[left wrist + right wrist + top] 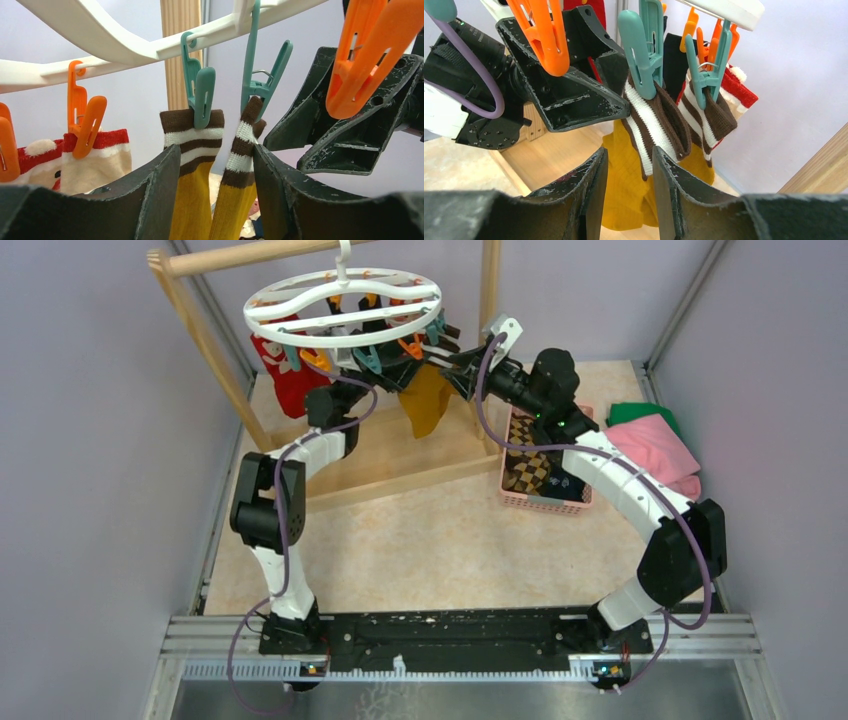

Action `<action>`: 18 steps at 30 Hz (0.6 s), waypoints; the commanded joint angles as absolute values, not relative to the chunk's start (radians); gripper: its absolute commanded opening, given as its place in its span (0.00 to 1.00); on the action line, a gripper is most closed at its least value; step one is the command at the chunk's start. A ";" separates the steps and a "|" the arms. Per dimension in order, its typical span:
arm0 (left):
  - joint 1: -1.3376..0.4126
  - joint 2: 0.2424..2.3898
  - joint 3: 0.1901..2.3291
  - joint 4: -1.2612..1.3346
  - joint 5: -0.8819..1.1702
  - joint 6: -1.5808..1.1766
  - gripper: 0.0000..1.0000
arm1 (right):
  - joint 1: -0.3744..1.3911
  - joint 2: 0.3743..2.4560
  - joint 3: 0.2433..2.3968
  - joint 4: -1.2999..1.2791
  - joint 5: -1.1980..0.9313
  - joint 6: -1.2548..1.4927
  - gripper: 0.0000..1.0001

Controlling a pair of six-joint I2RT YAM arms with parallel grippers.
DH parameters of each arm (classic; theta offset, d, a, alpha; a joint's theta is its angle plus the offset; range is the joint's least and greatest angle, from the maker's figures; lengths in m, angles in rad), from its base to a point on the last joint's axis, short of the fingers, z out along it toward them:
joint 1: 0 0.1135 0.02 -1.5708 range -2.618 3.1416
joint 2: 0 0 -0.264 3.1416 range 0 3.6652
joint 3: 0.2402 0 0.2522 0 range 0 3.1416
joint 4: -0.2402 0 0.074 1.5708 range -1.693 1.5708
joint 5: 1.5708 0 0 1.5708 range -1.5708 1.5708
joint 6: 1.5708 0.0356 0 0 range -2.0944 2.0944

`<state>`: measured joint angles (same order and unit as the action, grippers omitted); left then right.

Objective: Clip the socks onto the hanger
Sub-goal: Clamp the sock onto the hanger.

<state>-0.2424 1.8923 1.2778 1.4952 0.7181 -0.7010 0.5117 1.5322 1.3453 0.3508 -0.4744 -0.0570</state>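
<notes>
The white ring hanger point(343, 305) hangs from the wooden rack with orange and teal clips. Two mustard socks point(192, 200) with brown-and-white striped cuffs hang from teal clips point(200, 95), one clip each. A red-cuffed sock point(95, 157) hangs on an orange clip further left. My left gripper point(216, 150) is open just below the mustard pair, a finger on either side of them. My right gripper point(630, 150) is open too, in front of the same mustard socks point(634, 185), with nothing between its fingers. Both grippers sit under the hanger's right side, left gripper point(395, 368) beside right gripper point(450, 358).
A pink basket point(520, 502) holding more socks, one argyle, stands right of the rack's wooden base point(400, 465). A pink folded cloth point(655, 445) and a green cloth point(640, 412) lie at the far right. An empty orange clip point(365, 55) dangles in front of my right gripper's fingers point(350, 120).
</notes>
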 commanded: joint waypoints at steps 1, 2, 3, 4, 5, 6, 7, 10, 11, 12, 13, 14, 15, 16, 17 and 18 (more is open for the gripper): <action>-0.237 1.917 1.330 1.793 0.738 -0.763 0.61 | 0.506 1.519 1.390 0.379 -0.492 -0.056 0.38; -0.238 1.922 1.336 1.793 0.741 -0.770 0.60 | 0.506 1.519 1.390 0.379 -0.492 -0.055 0.38; -0.237 1.928 1.345 1.792 0.747 -0.782 0.59 | 0.505 1.519 1.391 0.379 -0.494 -0.054 0.38; -0.238 1.932 1.352 1.793 0.752 -0.788 0.58 | 0.505 1.519 1.391 0.379 -0.494 -0.054 0.38; -0.238 1.936 1.358 1.792 0.755 -0.797 0.57 | 0.504 1.521 1.393 0.379 -0.494 -0.054 0.38; -0.238 1.939 1.365 1.793 0.758 -0.804 0.56 | 0.505 1.521 1.393 0.378 -0.494 -0.054 0.38; -0.238 1.941 1.369 1.793 0.761 -0.812 0.55 | 0.505 1.521 1.394 0.379 -0.495 -0.054 0.38; -0.238 1.945 1.385 1.793 0.774 -0.833 0.54 | 0.504 1.525 1.398 0.375 -0.495 -0.052 0.38; -0.238 1.944 1.387 1.793 0.778 -0.840 0.55 | 0.502 1.527 1.400 0.372 -0.495 -0.051 0.38; -0.238 1.941 1.387 1.792 0.781 -0.846 0.55 | 0.500 1.529 1.402 0.370 -0.495 -0.049 0.38; -0.238 1.940 1.387 1.793 0.787 -0.852 0.55 | 0.498 1.531 1.403 0.368 -0.493 -0.047 0.38; -0.238 1.936 1.388 1.793 0.790 -0.858 0.55 | 0.497 1.534 1.405 0.366 -0.489 -0.046 0.38; -0.238 1.933 1.387 1.792 0.797 -0.865 0.55 | 0.498 1.535 1.406 0.364 -0.487 -0.045 0.38; -0.238 1.932 1.389 1.793 0.801 -0.869 0.55 | 0.499 1.537 1.407 0.363 -0.485 -0.045 0.38; -0.239 1.930 1.390 1.793 0.804 -0.874 0.55 | 0.498 1.539 1.408 0.363 -0.485 -0.044 0.38; -0.239 1.931 1.393 1.793 0.808 -0.877 0.55 | 0.498 1.539 1.409 0.364 -0.486 -0.043 0.37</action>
<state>-0.2424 1.9404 1.3560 1.4956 0.7784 -0.8330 0.5053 1.5333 1.3506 0.3470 -0.4805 -0.0517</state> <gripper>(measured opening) 0.549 0.377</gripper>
